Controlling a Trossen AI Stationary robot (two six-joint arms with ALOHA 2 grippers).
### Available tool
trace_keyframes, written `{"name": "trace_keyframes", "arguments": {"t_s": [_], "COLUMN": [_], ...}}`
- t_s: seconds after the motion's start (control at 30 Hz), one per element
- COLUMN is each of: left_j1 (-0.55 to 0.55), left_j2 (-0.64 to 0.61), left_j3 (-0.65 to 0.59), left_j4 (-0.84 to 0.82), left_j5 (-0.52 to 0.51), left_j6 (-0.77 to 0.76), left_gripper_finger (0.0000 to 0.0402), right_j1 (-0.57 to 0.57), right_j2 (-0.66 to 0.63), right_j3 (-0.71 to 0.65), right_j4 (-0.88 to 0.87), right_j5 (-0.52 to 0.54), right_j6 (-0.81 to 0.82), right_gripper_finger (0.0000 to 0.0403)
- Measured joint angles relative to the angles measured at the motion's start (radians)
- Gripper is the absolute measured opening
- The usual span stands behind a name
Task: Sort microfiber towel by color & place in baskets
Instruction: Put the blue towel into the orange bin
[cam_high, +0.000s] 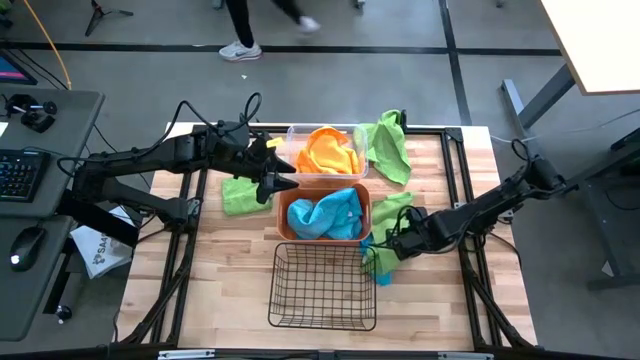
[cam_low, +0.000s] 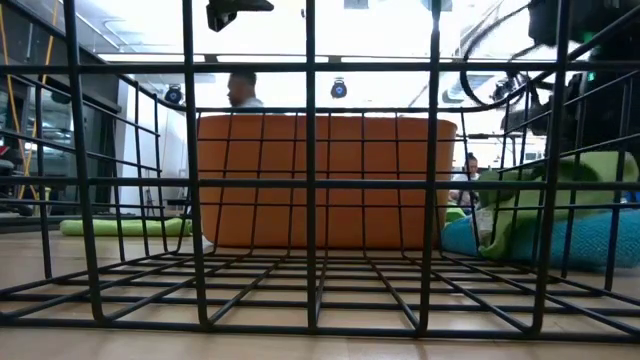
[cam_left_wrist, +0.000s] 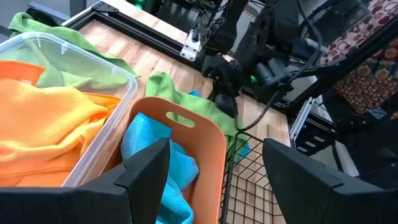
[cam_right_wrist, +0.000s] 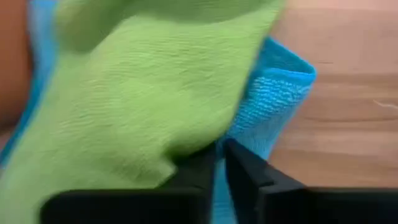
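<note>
Sorting is under way on the wooden table (cam_high: 230, 270), and three baskets are lined up down its middle so that each colour gets one. The wire basket (cam_high: 322, 285), nearest the front edge, is seen empty, presumably reserved for green. The orange bin (cam_high: 322, 213) behind it is filled with blue towels (cam_high: 330, 217); the clear bin (cam_high: 322, 150) at the back is filled with orange towels (cam_high: 330, 152). Green is left unsorted: one green towel (cam_high: 388, 145) is lying beside the clear bin's right rim, another (cam_high: 238, 195) is spread flat left of the bins.

The right gripper (cam_high: 384, 246) is pressed low at the orange bin's right side, where a green towel (cam_right_wrist: 137, 93) is lying over a blue one (cam_right_wrist: 273, 93). Its fingers are drawn nearly together, pinched at the green cloth's edge, so the green layer is probably being taken off the blue alone. A double pick is judged the risk.

The left gripper (cam_left_wrist: 214, 180) is held over the orange bin's left rim, fingers spread wide and nothing between them.
</note>
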Motion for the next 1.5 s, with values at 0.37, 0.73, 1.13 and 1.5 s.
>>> {"name": "trace_keyframes", "arguments": {"t_s": [0.37,0.73,1.13,1.5], "left_j1": [0.0,0.001,0.0,0.0], "left_j2": [-0.048,-0.045,-0.045,-0.045], "left_j3": [0.002,0.002,0.001,0.001], "left_j4": [0.291,0.201,0.18,0.18], "left_j5": [0.083,0.082,0.046,-0.007], "left_j6": [-0.024,0.006,-0.019,-0.043], "left_gripper_finger": [0.0245,0.0245,0.0245,0.0245], "right_j1": [0.082,0.136,0.213,0.154], "right_j2": [-0.073,-0.069,-0.069,-0.07], "right_j3": [0.609,0.499,0.097,-0.041], "right_j4": [-0.654,-0.548,-0.096,0.037], "right_j5": [0.168,-0.033,-0.173,-0.088], "right_j6": [-0.193,-0.328,-0.424,-0.696], "right_gripper_finger": [0.0002,0.0015,0.0184,0.0314]}}
